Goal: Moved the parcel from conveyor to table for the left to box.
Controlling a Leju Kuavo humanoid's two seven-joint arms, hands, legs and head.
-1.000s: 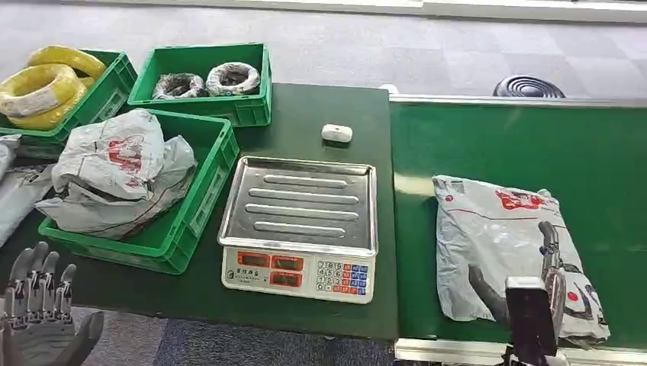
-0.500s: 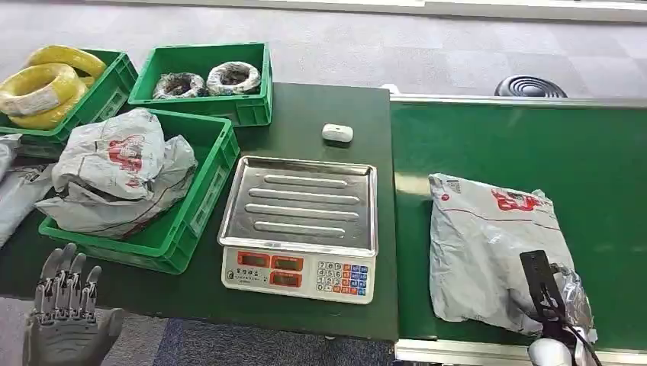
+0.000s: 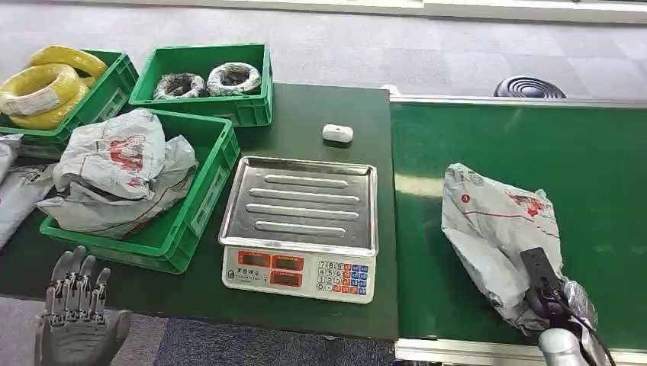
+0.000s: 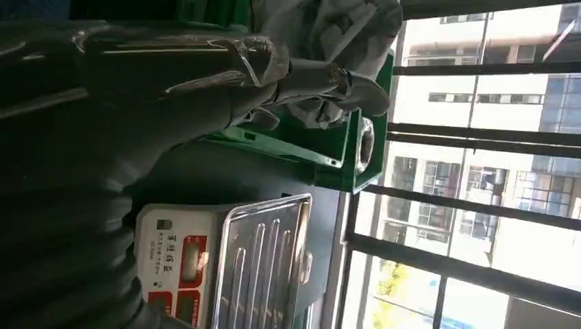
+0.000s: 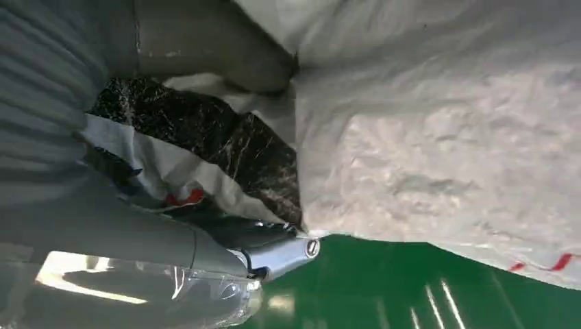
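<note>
The right hand (image 3: 551,301) grips the near corner of the parcel (image 3: 500,232), which sits partly raised on the conveyor (image 3: 595,152). The worktop (image 3: 320,107) lies toward the robot's left, where the left hand (image 3: 80,324) waits with fingers apart.

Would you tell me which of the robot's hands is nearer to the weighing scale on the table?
Left. The left hand hovers open off the table's near edge, beside the scale. The right hand is farther off, gripping the parcel on the conveyor.
</note>
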